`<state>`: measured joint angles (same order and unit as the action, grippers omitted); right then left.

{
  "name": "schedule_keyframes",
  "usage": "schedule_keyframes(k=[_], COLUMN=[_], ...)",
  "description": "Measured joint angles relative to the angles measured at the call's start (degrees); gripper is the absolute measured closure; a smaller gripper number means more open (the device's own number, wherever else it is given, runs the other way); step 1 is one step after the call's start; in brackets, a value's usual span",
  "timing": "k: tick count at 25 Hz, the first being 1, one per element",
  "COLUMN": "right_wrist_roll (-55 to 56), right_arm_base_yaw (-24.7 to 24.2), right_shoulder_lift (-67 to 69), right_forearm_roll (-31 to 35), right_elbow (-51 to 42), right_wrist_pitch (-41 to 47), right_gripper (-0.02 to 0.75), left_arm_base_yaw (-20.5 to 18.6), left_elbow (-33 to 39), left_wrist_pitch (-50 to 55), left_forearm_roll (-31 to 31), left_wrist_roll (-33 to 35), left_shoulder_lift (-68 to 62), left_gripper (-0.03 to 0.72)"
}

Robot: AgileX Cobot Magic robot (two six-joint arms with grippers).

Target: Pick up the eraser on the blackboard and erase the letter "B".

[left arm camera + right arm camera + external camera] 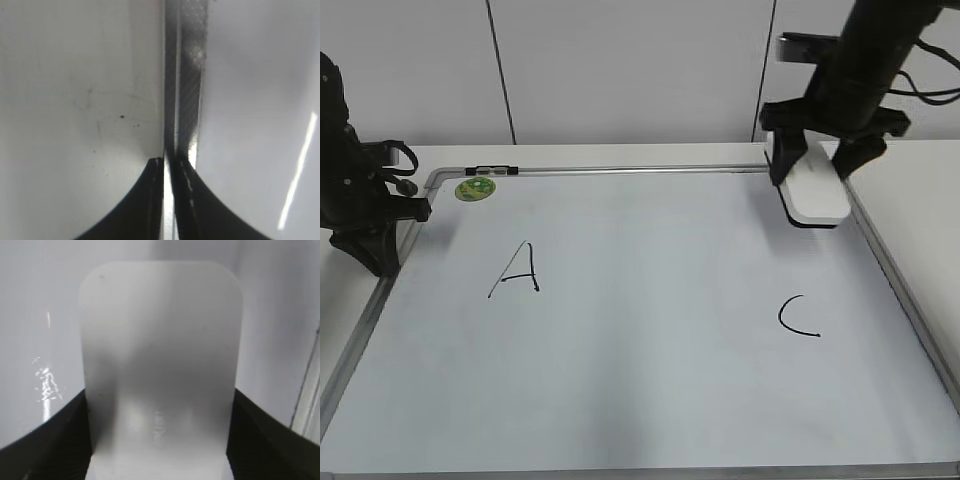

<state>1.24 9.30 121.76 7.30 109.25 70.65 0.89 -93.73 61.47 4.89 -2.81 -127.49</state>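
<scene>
The blackboard is a white board with a silver frame, lying flat. It bears a black "A" at the left and a "C" at the right. No letter "B" shows; the board between them is blank. My right gripper is shut on the white eraser at the board's far right corner; in the right wrist view the eraser fills the space between the fingers. My left gripper is shut and empty at the board's left edge, over the frame in the left wrist view.
A round green magnet sits at the board's far left corner. A small dark object lies on the far frame beside it. White table shows left and right of the board, and a wall stands behind.
</scene>
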Motion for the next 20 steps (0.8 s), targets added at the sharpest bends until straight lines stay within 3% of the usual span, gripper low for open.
schedule_keyframes(k=[9, 20], right_wrist_roll=[-1.2, -4.8], right_arm_base_yaw=[-7.7, -9.5], right_shoulder_lift=[-0.3, -0.4], right_forearm_roll=[-0.2, -0.2], right_elbow=[-2.5, -8.3], right_wrist_pitch=[0.0, -0.1], right_gripper=[0.209, 0.209], left_arm_base_yaw=[0.0, 0.0], left_elbow=[0.0, 0.0], left_wrist_pitch=[0.0, 0.0], left_forearm_roll=[0.0, 0.0], left_wrist_roll=[0.0, 0.0], left_shoulder_lift=[0.0, 0.0], left_gripper=[0.65, 0.65])
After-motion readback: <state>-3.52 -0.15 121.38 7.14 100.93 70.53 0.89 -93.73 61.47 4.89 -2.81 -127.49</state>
